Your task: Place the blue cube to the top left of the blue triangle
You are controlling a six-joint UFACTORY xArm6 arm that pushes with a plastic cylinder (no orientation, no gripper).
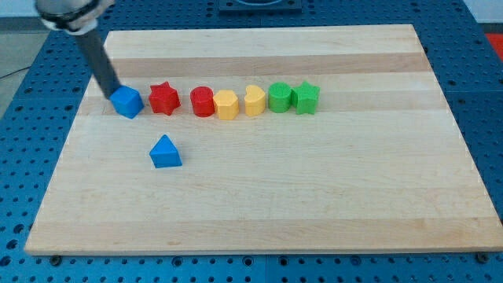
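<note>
The blue cube [126, 102] sits on the wooden board at the view's upper left, at the left end of a row of blocks. The blue triangle [165, 151] lies below and to the right of it, apart from the row. My tip [111, 93] is at the cube's upper left edge, touching or nearly touching it. The dark rod rises from there to the view's top left.
To the right of the cube stands a row: a red star [164, 98], a red cylinder [202, 101], a yellow block [226, 104], a yellow heart-like block [254, 101], a green cylinder [280, 97] and a green star [306, 97]. The board's left edge [75, 130] is close.
</note>
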